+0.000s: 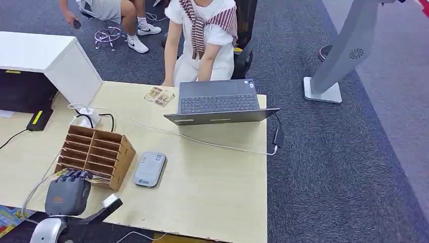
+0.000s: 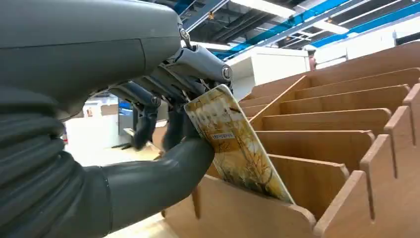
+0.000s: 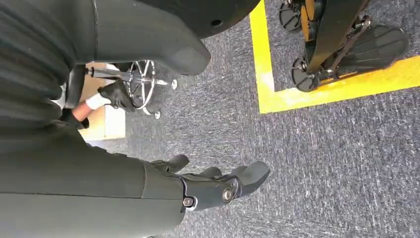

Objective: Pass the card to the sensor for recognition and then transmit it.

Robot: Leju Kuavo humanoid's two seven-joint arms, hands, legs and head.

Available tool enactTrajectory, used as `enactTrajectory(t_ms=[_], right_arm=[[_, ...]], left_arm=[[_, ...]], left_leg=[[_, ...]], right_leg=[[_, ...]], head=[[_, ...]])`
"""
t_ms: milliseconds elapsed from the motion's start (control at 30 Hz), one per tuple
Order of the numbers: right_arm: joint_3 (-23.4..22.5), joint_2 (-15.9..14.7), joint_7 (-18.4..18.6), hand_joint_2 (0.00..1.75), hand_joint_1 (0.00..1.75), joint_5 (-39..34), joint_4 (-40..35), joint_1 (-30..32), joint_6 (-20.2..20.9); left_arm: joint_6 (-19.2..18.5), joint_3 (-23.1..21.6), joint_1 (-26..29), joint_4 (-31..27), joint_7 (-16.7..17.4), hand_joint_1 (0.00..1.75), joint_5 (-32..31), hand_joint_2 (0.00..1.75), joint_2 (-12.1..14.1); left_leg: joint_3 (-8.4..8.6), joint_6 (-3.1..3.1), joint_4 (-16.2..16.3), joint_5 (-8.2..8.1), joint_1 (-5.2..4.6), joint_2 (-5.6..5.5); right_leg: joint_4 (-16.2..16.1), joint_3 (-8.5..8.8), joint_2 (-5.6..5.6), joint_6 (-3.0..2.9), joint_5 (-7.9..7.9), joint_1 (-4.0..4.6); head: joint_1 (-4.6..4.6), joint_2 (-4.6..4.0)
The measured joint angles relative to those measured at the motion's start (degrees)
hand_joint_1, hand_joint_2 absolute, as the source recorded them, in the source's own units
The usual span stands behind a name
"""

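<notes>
Left hand (image 1: 67,195), lower left of the head view: grey and dark, fingertips at the near edge of the wooden card rack (image 1: 96,154). In the left wrist view the hand (image 2: 163,124) holds the card (image 2: 235,144) — a yellowish printed card — pinched between the thick grey thumb below and the darker fingers (image 2: 198,62) above. The card stands tilted, its lower end down in a slot of the rack (image 2: 346,129), behind the nearest divider; its upper end rises above the slot walls.

Card rack: brown wood, rows of slanted slots, on the pale wooden table (image 1: 212,187) at the left centre of the head view. Sensor (image 1: 149,169): a flat grey device with rounded corners, lying on the table just beside the rack, toward the frame's centre and apart from the hand.

Laptop (image 1: 220,103): open, at the upper centre of the table, with a white cable (image 1: 212,144) trailing across the tabletop below it. Two small cards (image 1: 159,95) lie left of the laptop. A person in white (image 1: 202,38) sits behind the table at the top centre. A white box (image 1: 45,58) occupies the upper left.

Right hand (image 3: 213,186), lower centre of the right wrist view: over grey carpet (image 3: 322,163) — fingers slightly curled and apart, holding nothing. A yellow floor line (image 3: 277,96) crosses the upper part of that frame.
</notes>
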Motion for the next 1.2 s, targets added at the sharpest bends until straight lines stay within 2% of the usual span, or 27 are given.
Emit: enactTrajectory(t_ms=[500,733,967,1200], right_arm=[[-0.1,0.0,-0.7,1.75,0.0,-0.7,0.0,0.0,0.7],[-0.5,0.0,-1.0,1.75,0.0,-0.7,0.0,-0.1,0.7],[-1.3,0.0,-1.3,1.75,0.0,-0.6,0.0,-0.2,0.6],[-1.7,0.0,-1.3,1.75,0.0,-0.6,0.0,-0.3,0.6]], left_arm=[[0.8,0.0,0.5,-1.4,-0.2,1.75,-0.5,1.75,-0.2],[2.2,-0.3,1.4,-6.5,-0.8,1.75,-1.2,1.75,-1.1],[2.6,-4.3,1.6,-15.3,-0.2,1.75,-2.0,1.75,-1.9],[2.6,-5.8,1.6,-18.8,0.0,1.75,-1.9,1.75,-2.2]], left_leg=[[0.0,0.0,0.0,0.0,0.0,-0.02],[0.01,0.0,0.0,0.0,0.0,-0.01],[0.02,0.0,0.0,0.0,-0.02,-0.01],[0.03,0.0,0.0,0.0,0.0,-0.01]], right_leg=[[0.0,0.0,-0.01,0.0,0.0,0.0],[0.0,-0.01,0.0,0.0,0.0,0.0],[0.0,0.0,0.0,0.0,0.01,-0.01],[0.0,0.0,0.0,0.0,0.01,0.0]], head=[[0.02,0.0],[0.02,0.0],[0.0,0.0],[0.0,0.0]])
